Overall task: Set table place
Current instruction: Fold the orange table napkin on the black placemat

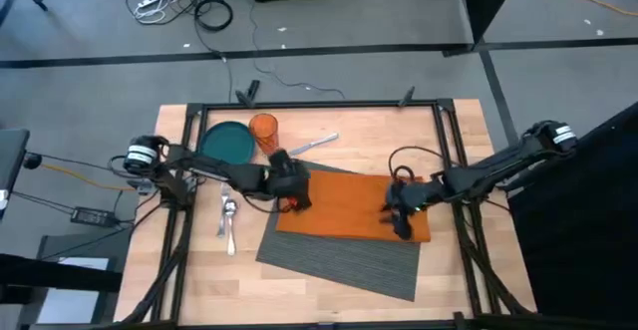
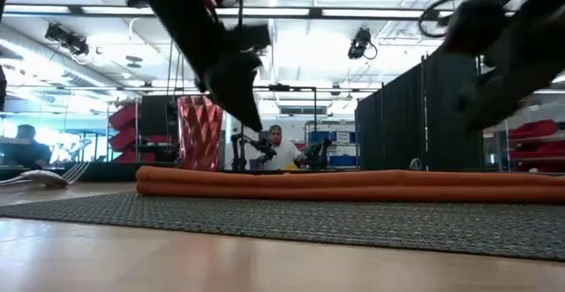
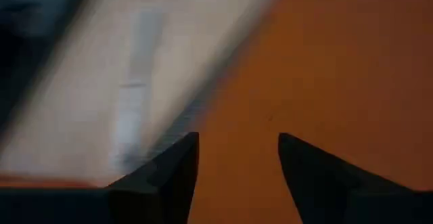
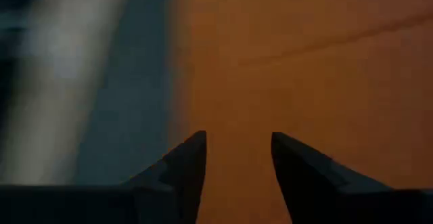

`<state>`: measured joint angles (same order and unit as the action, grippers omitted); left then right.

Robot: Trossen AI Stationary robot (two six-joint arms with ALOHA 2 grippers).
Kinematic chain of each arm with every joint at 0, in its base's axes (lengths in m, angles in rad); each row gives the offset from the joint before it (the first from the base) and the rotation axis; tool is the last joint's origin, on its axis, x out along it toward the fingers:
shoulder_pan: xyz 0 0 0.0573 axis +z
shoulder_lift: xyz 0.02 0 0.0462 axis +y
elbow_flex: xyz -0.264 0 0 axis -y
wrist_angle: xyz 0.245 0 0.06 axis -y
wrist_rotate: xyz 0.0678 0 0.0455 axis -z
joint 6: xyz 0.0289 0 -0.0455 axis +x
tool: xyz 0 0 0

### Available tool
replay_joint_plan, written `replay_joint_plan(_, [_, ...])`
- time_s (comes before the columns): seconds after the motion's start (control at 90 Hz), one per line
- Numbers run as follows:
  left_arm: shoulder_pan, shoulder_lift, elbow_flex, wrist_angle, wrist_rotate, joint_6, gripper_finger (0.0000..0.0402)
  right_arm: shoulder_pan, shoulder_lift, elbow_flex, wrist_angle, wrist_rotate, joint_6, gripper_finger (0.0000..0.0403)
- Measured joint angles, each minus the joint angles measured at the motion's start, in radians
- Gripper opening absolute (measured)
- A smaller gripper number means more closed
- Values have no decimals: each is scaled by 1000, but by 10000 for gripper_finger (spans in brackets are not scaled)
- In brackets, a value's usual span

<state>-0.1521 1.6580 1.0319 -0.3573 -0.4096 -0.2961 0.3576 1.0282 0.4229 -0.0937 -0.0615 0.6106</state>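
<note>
An orange napkin [image 1: 351, 206] lies spread flat. A teal plate [image 1: 226, 141] sits beside an orange faceted cup [image 1: 263, 129]. A spoon and fork [image 1: 228, 220] lie together; what may be a knife [image 1: 317, 145] lies near the cup.

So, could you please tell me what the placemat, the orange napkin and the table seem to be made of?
The placemat looks like a woven synthetic or vinyl weave: dark grey, matte, with fine ribs. The orange napkin appears to be soft cloth, since its edge rolls thick and rounded in the low view. The table looks like light wooden planks with visible seams, inside a thin black frame, probably metal.
</note>
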Motion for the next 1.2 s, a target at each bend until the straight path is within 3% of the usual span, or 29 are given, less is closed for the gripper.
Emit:
replay_joint_plan(0.044, [-36, 6, -7, -2, 69, -5, 186, 53, -8, -7, -16, 0, 37, 144])
replay_joint_plan(0.111, [-91, 32, -26, 24, 113, -25, 186, 136, 0, -32, -49, 82, 65, 143])
replay_joint_plan(0.222, [-157, 67, -75, 42, 114, -47, 186, 233, 41, -69, -58, 232, 107, 141])
replay_joint_plan(0.322, [-176, 73, -105, 45, 101, -82, 186, 277, 88, -72, -83, 288, 147, 139])
replay_joint_plan(0.722, [-205, 65, -160, 32, 70, -178, 186, 356, 161, -66, -174, 299, 218, 134])
replay_joint_plan(0.978, [-239, 2, -10, -48, 71, -84, 186, 356, 36, 63, -238, 211, 153, 132])
replay_joint_plan(1.2, [-300, 33, 11, -131, 83, -26, 186, 475, 41, 98, -368, 179, 285, 130])
